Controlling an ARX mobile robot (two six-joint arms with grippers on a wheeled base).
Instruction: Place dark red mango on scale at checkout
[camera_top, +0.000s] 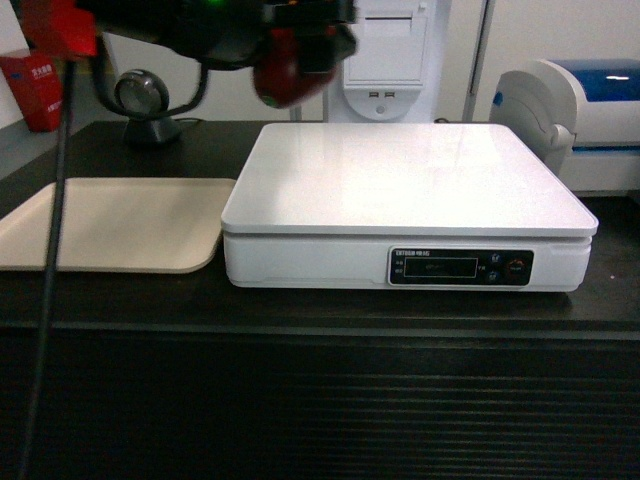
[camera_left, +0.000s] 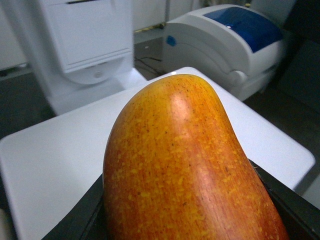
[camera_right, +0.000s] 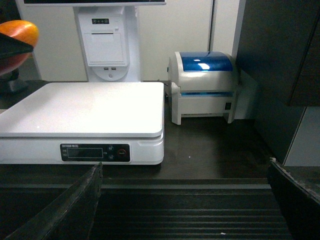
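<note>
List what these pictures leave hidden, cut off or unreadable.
- Dark red mango: head view, blurred, partly behind the left hand.
- Mango's lower end: left wrist view, cut off by the bottom edge.
- Scale display: head view, print too small.
- Right hand: right wrist view, fingers cut off by the edges.

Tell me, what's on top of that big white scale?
Nothing rests on the scale; its plate is bare. The dark red mango hangs above its back left corner in the left end effector. Nothing hides the plate.
</note>
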